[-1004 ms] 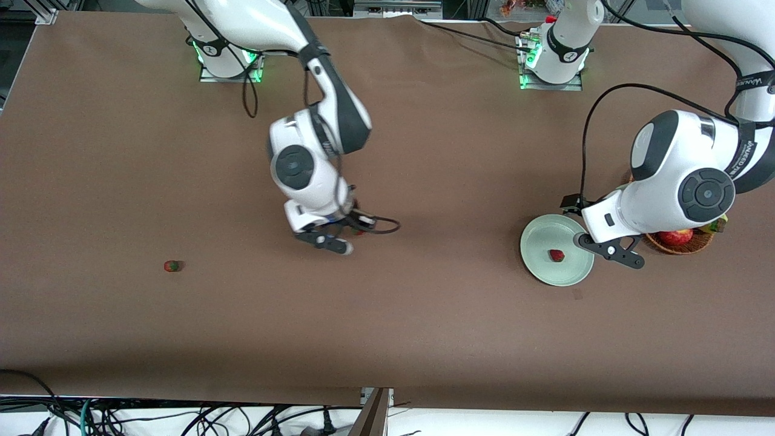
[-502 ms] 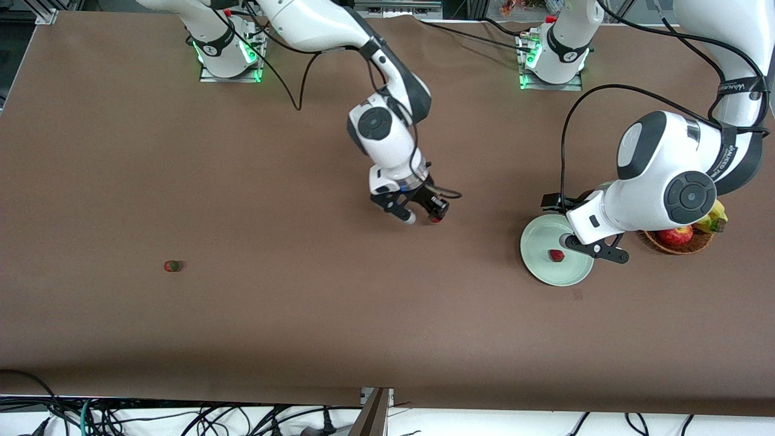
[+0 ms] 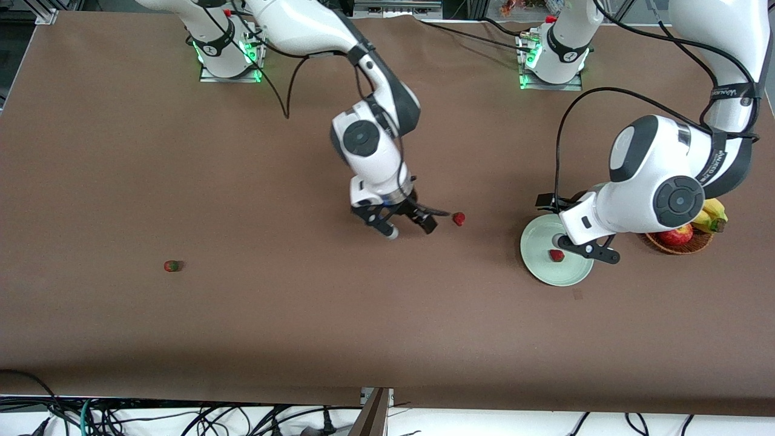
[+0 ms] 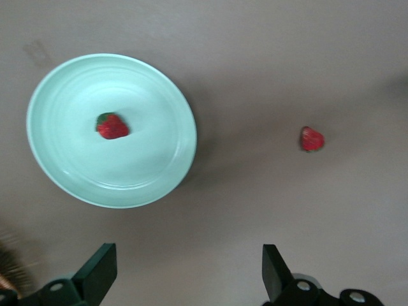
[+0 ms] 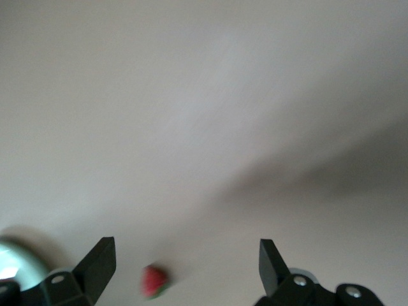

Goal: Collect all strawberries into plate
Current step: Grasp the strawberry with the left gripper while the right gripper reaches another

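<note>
Brown cloth covers the table. 1 small red strawberry sits in the pale mint-green round plate under my left tool, fingers apart. My right tool hangs spread, empty, beside a 2nd berry short of the plate; a 3rd lies toward the right arm's end. Next, I judge, regrasp the near one.

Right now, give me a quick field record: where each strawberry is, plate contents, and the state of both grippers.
plate: holds one strawberry
second strawberry: on the table, between right gripper and plate
third strawberry: on the table, toward the right arm's end
right gripper: jaws open, empty, over mid table
left gripper: jaws open, empty, over the plate
basket: beside plate, holds apple and bananas
</note>
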Controlling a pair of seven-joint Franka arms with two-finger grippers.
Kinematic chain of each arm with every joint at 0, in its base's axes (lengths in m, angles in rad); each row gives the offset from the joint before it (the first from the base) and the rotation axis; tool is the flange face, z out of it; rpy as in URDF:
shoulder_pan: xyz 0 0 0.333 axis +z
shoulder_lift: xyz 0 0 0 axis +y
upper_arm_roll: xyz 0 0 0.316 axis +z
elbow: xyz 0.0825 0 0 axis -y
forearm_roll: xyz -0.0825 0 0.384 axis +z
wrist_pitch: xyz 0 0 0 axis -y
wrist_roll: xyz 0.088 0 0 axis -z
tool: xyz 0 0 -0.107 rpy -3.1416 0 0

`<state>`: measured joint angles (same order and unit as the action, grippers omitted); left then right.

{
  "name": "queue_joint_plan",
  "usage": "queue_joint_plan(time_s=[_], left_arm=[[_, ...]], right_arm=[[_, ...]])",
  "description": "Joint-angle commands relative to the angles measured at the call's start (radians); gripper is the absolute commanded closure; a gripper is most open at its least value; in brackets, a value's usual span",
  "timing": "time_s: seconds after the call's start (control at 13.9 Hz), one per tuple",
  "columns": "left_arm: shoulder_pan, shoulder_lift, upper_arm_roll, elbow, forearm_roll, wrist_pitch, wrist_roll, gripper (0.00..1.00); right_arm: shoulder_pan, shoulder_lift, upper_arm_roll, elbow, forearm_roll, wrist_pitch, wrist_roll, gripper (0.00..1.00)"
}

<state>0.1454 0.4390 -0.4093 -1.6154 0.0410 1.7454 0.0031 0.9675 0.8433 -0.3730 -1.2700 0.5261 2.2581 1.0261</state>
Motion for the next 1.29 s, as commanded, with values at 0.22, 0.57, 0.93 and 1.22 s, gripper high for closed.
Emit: queue_joint_plan(time_s=[0.22,0.57,0.93,1.22], left_arm=[[-0.160,-0.009,-0.011,-0.213,-0.007,0.311,-0.325,0.00],[-0.228,0.062,-0.009,-0.347,0.129,0.655,-0.399,0.00],[-0.225,0.153,-0.009,-0.353,0.284,0.775,-0.396,0.00],[-0.225,0.188,-0.009,-0.353,0.293,0.810,-0.396,0.00]], right_arm=[[-0.023,-0.038,-0.350,-0.210,0.000,-0.278,-0.733,0.01],[-0.209,-0.032,-0.429,-0.384,0.014,-0.143,-1.336,0.01],[-0.444,-0.013,-0.330,-0.376,0.041,-0.025,-1.665,0.01],[-0.489,-0.007,-0.280,-0.373,0.058,0.004,-1.678,0.13]])
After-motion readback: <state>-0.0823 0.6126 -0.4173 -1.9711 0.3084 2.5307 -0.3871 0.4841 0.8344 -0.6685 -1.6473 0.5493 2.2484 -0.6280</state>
